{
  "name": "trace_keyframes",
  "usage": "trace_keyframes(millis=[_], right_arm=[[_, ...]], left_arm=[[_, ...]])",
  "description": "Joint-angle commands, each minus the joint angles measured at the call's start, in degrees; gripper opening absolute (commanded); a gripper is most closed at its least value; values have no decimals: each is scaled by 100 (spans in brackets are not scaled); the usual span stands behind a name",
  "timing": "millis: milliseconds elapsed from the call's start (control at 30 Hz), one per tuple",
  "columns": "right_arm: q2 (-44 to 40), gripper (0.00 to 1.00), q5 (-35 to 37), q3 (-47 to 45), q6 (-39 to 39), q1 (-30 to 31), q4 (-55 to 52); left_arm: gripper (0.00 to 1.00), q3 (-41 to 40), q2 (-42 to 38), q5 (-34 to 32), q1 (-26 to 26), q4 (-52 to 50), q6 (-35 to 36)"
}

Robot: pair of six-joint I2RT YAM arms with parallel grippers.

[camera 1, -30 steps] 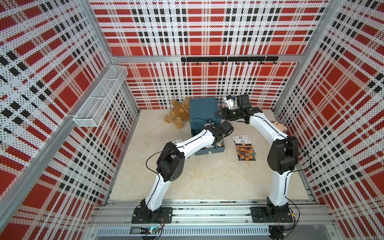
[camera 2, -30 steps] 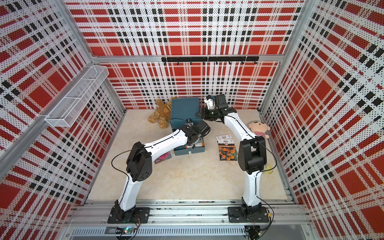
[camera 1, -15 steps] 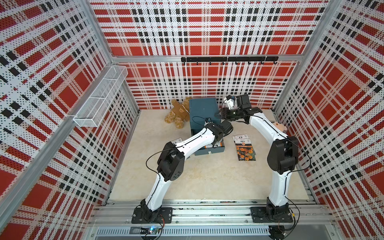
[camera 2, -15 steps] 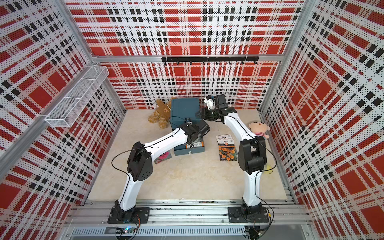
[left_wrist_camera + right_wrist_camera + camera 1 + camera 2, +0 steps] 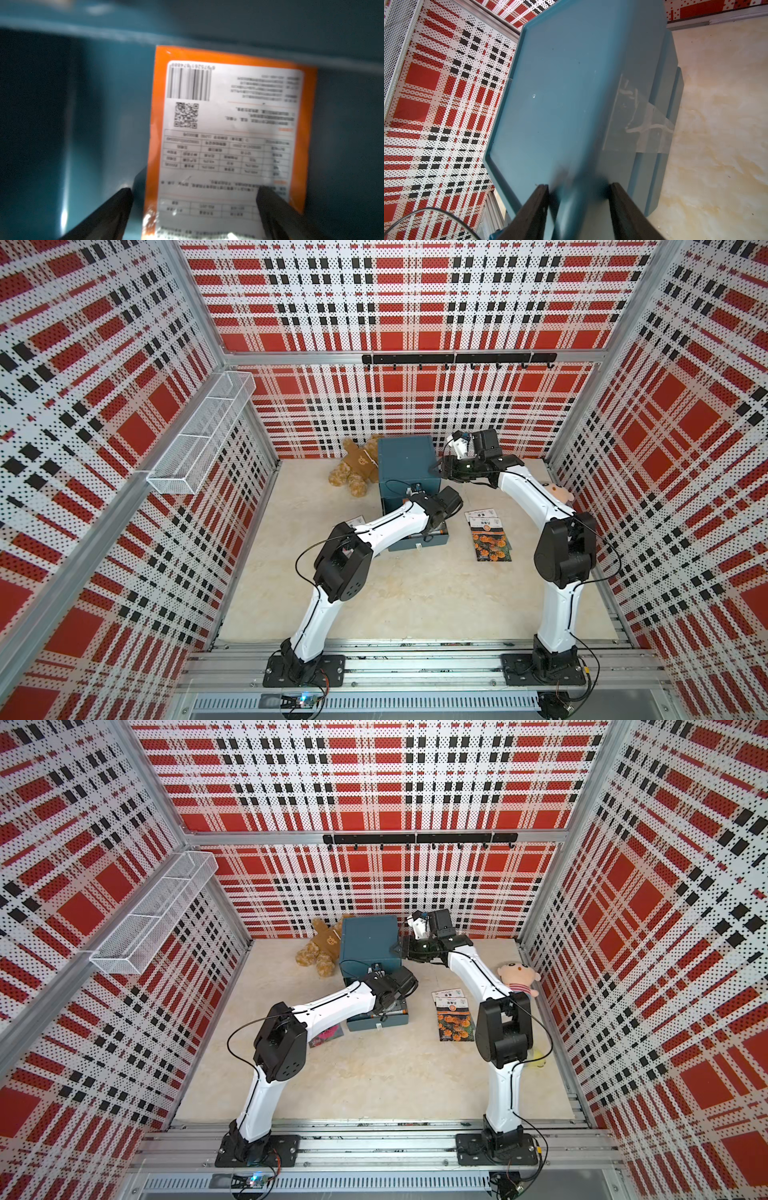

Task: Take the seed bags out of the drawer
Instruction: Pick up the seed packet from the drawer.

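Where left jaws gape, seed bag point(image 5: 228, 135) lies between.

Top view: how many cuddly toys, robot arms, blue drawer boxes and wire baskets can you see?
2 cuddly toys: brown teddy, pink-faced doll
2 robot arms: left arm, right arm
1 blue drawer box
1 wire basket
Total: 6

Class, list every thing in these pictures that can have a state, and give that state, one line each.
drawer: pulled open.
orange-bordered seed bag: lying in the drawer, label up, not gripped.
seed bags beside the drawer: out, overlapping on the table.
pink seed bag: out, on the table.
left gripper: open over the bag in the drawer.
right gripper: shut on the cabinet edge.
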Motion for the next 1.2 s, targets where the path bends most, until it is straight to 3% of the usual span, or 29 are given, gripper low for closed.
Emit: trace_keyframes(millis=[0,300,400,467,700,1167], right_arm=[[332,53,-36,-270,-36,167,-619],[354,53,-22,-252,-47,225,-655],[373,53,-27,-261,-47,263,-650],[377,53,-32,-261,-52,266,-655],[380,53,-17,-270,-73,271,-670],[397,52,-26,37,-28,206,-742]], left_arm=[[95,-299,129,678,236,421,72],[77,102,457,890,253,470,154],[66,271,556,957,270,494,191],[57,368,615,979,284,503,197],[0,485,629,931,315,518,173],[0,301,-250,541,271,541,187]])
